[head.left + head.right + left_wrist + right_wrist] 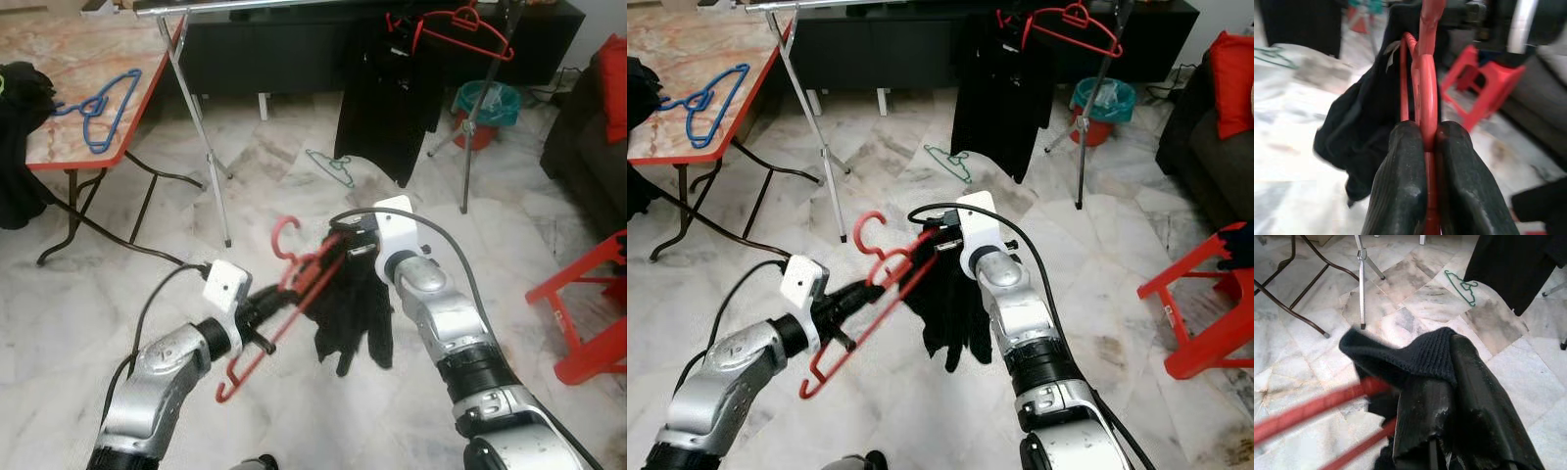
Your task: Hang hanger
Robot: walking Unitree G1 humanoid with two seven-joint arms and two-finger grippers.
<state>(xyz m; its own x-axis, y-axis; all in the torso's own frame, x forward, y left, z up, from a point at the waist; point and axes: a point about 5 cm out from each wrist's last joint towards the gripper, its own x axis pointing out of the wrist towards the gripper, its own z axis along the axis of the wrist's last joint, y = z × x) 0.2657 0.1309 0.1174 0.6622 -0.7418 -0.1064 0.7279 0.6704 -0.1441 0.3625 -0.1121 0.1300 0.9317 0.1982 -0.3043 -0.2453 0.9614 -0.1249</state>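
A red hanger (284, 294) is held slanted above the floor in front of me, hook pointing up. My left gripper (263, 315) is shut on its upper part by the hook, and both fingers (1400, 186) pinch the red bar (1426, 98). A black knit garment (355, 308) drapes from the hanger's upper end. My right gripper (348, 245) is shut on the garment's top edge, with knit fabric (1425, 357) folded over its fingers (1474, 396). A metal clothes rack (196, 117) stands beyond, its rail (852, 5) across the top.
Black clothes (387, 98) and a red hanger (460, 29) hang on the rack. A green hanger (331, 166) lies on the marble floor. A blue hanger (103, 103) rests on the table (69, 49) at left. A teal bin (485, 108) and a red stool (588, 313) stand at right.
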